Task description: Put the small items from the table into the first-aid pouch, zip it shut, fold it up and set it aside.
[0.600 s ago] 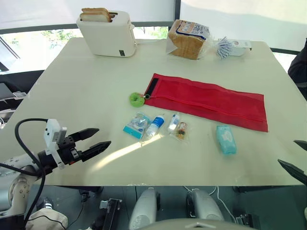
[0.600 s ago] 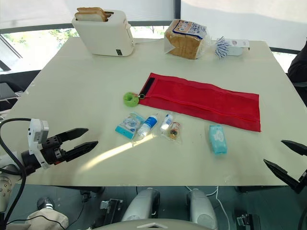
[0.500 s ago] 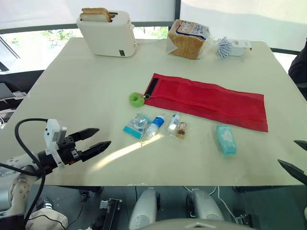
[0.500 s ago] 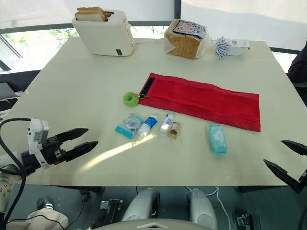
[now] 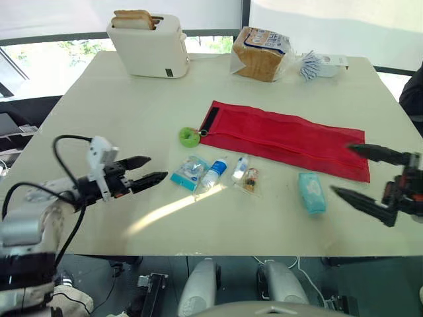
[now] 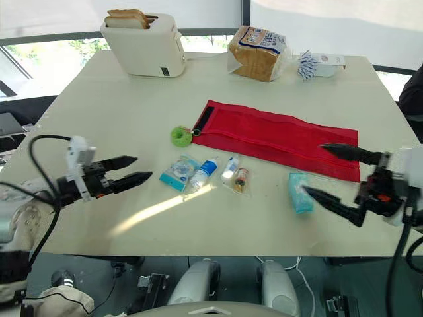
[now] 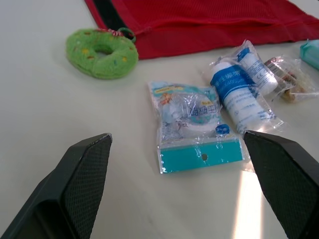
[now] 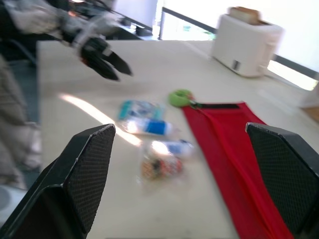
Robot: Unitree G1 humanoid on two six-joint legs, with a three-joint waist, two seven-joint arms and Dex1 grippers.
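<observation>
Left low over table (image 5: 119,99), right higher, both pointing inward: left gripper (image 5: 157,166) parted, right gripper (image 5: 342,169) wide.

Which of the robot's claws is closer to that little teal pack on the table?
Right. The right gripper, open, is nearer the teal pack, though well above the table. The left gripper, also open, is far off past the other small packets.

We've got the red pouch (image 5: 287,140) lying flat, unfolded, green donut charm (image 5: 189,137) at one end; beside it: teal-edged packet (image 5: 189,173), blue-label bottle (image 5: 213,173), small tube (image 5: 239,167), brown sachet (image 5: 250,179), teal pack (image 5: 311,192).
</observation>
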